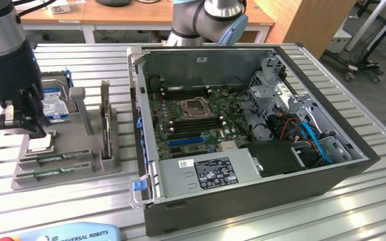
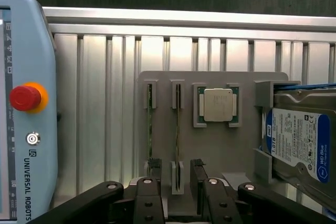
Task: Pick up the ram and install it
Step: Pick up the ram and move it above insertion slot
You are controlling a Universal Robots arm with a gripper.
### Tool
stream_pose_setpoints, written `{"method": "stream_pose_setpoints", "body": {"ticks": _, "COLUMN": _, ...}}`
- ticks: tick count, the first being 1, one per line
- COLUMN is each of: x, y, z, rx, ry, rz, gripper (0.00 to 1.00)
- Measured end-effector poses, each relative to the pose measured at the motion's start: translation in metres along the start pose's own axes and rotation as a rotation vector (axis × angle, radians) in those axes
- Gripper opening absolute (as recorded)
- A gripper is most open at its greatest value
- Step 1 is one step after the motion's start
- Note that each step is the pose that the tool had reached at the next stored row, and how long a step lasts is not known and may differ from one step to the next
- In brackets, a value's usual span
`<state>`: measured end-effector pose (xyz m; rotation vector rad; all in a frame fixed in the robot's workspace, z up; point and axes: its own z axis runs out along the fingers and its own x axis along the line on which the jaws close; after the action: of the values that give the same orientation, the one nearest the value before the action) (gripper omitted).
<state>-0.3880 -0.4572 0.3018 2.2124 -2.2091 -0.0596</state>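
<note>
Hovering low over the grey holder (image 2: 163,129) on the desk (image 2: 94,103), with the fingers (image 2: 198,169) spread open, gripping nothing, seemingly sitting either side of the ram (image 2: 177,124). Probably worth centring across the thin board, squeezing its flat faces, lifting straight up, and not bumping the second stick (image 2: 149,124) or the processor (image 2: 218,104). Standing on edge in its slots, lying level, long axis running along the desk's slats, near end pointing in between the fingers.

Ram (image 1: 54,159) in holder (image 1: 89,173) beside case (image 1: 260,201)
</note>
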Motion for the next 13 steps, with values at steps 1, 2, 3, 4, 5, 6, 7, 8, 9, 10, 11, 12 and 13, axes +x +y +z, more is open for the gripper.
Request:
{"method": "stream_pose_setpoints", "body": {"ticks": 1, "x": 0.0, "y": -0.0001, "z": 0.0014, "rx": 0.0, "ry": 0.0001, "rz": 0.0, "gripper": 0.35}}
{"method": "stream_pose_setpoints", "body": {"ticks": 2, "x": 0.0, "y": -0.0001, "z": 0.0028, "rx": 0.0001, "ry": 0.0, "rz": 0.0, "gripper": 0.35}}
{"method": "stream_pose_setpoints", "body": {"ticks": 3, "x": 0.0, "y": -0.0002, "z": 0.0042, "rx": 0.0001, "ry": 0.0, "rz": 0.0, "gripper": 0.35}}
{"method": "stream_pose_setpoints", "body": {"ticks": 4, "x": 0.0001, "y": -0.0002, "z": 0.0052, "rx": 0.0002, "ry": 0.0, "rz": 0.0, "gripper": 0.35}}
{"method": "stream_pose_setpoints", "body": {"ticks": 5, "x": 0.0001, "y": -0.0002, "z": 0.0057, "rx": 0.0001, "ry": 0.0001, "rz": 0.0, "gripper": 0.35}}
{"method": "stream_pose_setpoints", "body": {"ticks": 6, "x": 0.0001, "y": -0.0002, "z": 0.0056, "rx": -0.0001, "ry": 0.0001, "rz": 0.0, "gripper": 0.35}}
{"method": "stream_pose_setpoints", "body": {"ticks": 7, "x": 0.0001, "y": -0.0002, "z": 0.0057, "rx": -0.0001, "ry": 0.0001, "rz": 0.0, "gripper": 0.35}}
{"method": "stream_pose_setpoints", "body": {"ticks": 8, "x": 0.0001, "y": -0.0002, "z": 0.0057, "rx": 0.0, "ry": 0.0001, "rz": 0.0, "gripper": 0.35}}
{"method": "stream_pose_setpoints", "body": {"ticks": 9, "x": 0.0001, "y": -0.0002, "z": 0.0057, "rx": 0.0, "ry": 0.0001, "rz": 0.0, "gripper": 0.35}}
{"method": "stream_pose_setpoints", "body": {"ticks": 10, "x": 0.0001, "y": -0.0002, "z": 0.0058, "rx": 0.0, "ry": 0.0, "rz": 0.0, "gripper": 0.35}}
{"method": "stream_pose_setpoints", "body": {"ticks": 11, "x": 0.0002, "y": -0.0002, "z": 0.0059, "rx": 0.0002, "ry": 0.0, "rz": 0.0, "gripper": 0.35}}
{"method": "stream_pose_setpoints", "body": {"ticks": 12, "x": 0.0007, "y": -0.0002, "z": 0.0061, "rx": 0.0004, "ry": -0.0002, "rz": 0.0, "gripper": 0.35}}
{"method": "stream_pose_setpoints", "body": {"ticks": 13, "x": 0.0016, "y": -0.0002, "z": 0.0059, "rx": 0.0003, "ry": -0.0001, "rz": 0.0, "gripper": 0.35}}
